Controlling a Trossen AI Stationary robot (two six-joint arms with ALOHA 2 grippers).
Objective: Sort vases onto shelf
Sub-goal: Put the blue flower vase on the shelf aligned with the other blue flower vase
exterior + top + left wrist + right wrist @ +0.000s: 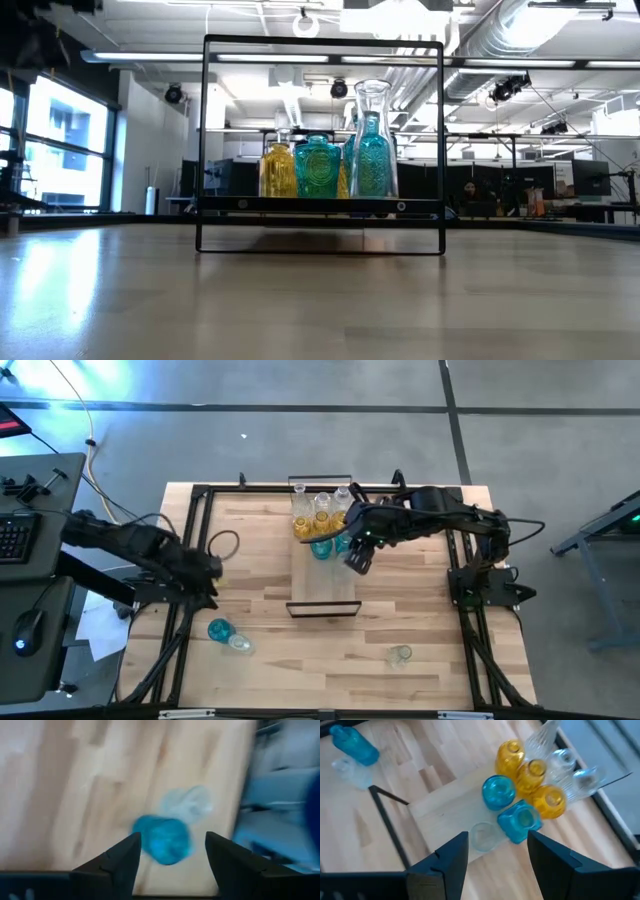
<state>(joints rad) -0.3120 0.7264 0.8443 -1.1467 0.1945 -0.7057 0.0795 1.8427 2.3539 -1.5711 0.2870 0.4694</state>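
Observation:
The shelf (pixel 322 585) is a light-wood board with black end frames, lying mid-table. At its far end stand amber vases (pixel 532 772), clear vases (pixel 562 760) and two teal vases (pixel 498 791). A further clear vase (pixel 482 836) stands on the board just before them. My right gripper (pixel 497 847) hovers open above that group (pixel 358 558) and touches nothing. My left gripper (pixel 172 855) is open near the table's left edge (pixel 212 572), above a teal vase (pixel 162 839) lying beside a clear vase (pixel 187 802).
The teal vase (pixel 220 629) and the clear one (pixel 240 644) lie on the table's near-left part. Another clear vase (pixel 400 655) sits near the near-right edge. Black frame rails (pixel 190 550) run along both table sides. In the low view the shelf's black frame (pixel 323 40) encloses the vases.

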